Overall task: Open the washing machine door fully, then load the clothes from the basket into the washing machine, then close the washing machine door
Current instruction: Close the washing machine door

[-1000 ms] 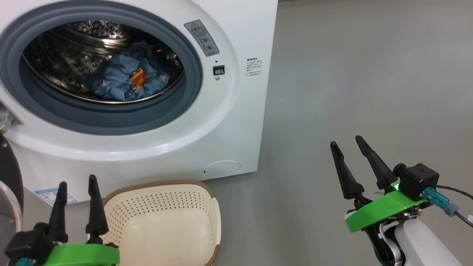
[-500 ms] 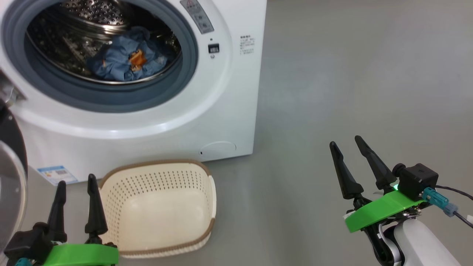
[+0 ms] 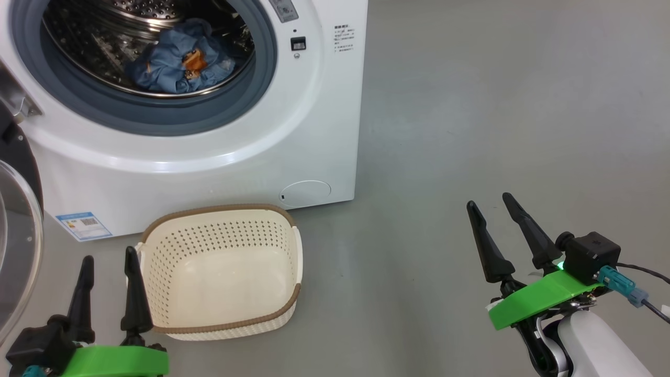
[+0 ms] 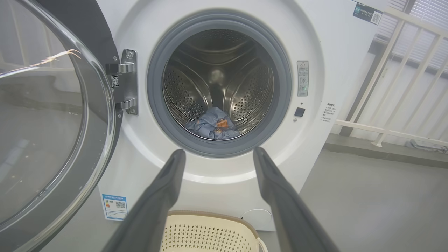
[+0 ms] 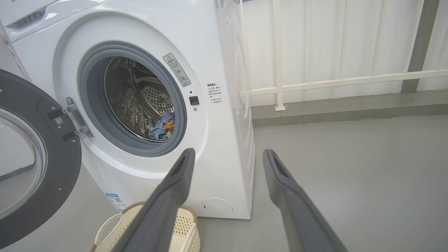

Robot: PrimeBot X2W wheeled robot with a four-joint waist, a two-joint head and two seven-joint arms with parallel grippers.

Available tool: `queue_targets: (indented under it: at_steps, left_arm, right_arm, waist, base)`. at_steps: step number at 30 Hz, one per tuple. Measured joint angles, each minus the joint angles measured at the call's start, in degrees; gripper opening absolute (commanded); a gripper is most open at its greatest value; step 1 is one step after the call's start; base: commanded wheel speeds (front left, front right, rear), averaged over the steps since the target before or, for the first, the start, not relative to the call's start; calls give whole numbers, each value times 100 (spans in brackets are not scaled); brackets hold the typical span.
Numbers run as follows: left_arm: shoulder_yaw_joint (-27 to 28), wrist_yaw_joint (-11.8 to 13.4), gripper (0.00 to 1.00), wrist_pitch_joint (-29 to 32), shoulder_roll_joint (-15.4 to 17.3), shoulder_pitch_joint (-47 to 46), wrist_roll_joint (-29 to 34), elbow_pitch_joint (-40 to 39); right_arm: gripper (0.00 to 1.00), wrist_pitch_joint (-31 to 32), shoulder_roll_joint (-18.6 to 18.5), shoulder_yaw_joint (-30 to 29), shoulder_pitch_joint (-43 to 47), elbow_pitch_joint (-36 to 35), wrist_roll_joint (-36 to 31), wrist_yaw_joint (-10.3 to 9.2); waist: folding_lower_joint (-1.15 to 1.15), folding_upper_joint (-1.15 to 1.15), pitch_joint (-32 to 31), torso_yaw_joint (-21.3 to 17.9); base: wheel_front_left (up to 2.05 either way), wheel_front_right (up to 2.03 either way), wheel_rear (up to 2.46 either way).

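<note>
Clothes (image 3: 172, 65): crumpled blue fabric, orange print, in drum (image 3: 78, 50); left pincer (image 3: 109, 253) and right pincer (image 3: 490, 199) spread.

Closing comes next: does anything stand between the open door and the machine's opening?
Only the basket: it sits on the floor right before the washing machine, below the opening, near the open door. Whether the door's lower edge clears its rim I cannot tell. The clothes lie inside, clear of the seal.

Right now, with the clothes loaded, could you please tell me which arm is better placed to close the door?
Probably left. The left gripper, jaws open, sits beside the open washing machine door, hinged on that side; the right gripper hangs over the floor beyond the basket, well away from it.
</note>
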Motion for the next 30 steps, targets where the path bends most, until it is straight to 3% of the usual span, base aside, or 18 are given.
queue_targets:
  at_steps: [19,30]
  left_arm:
    - [34,-26,100,0,-21,-1,60,7]
    - [22,3,100,0,-21,-3,148,101]
  right_arm:
    - [100,0,0,5,0,24,0,0]
    - [100,0,1,9,0,62,1,0]
  waist:
    - [0,0,-7,74]
    - [0,0,-37,367]
  base:
    - [0,0,0]
    - [0,0,0]
